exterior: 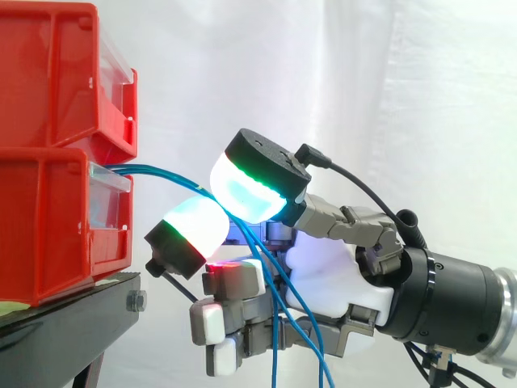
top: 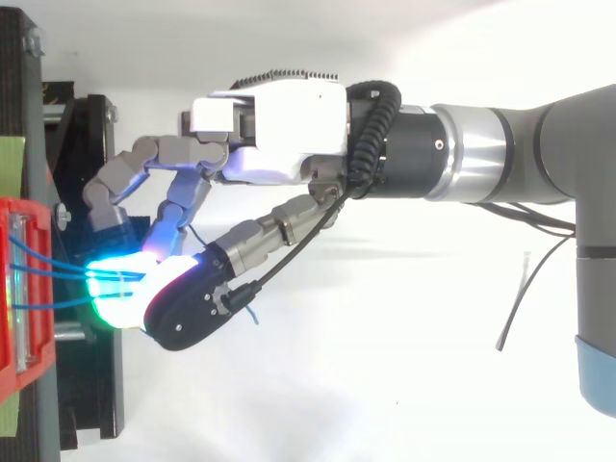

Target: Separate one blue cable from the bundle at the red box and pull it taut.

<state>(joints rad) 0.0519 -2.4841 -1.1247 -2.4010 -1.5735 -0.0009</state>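
Hand (exterior: 331, 271) closed in a pinch: two glowing pads (exterior: 198, 226) meet on several blue cables (exterior: 166, 173) just right of the lower red box (exterior: 48, 230), probably gripping near the exit to hold the strands together. Rest of the bundle (exterior: 303, 327) droops past the palm. Pinched cables still arc, so not taut yet.
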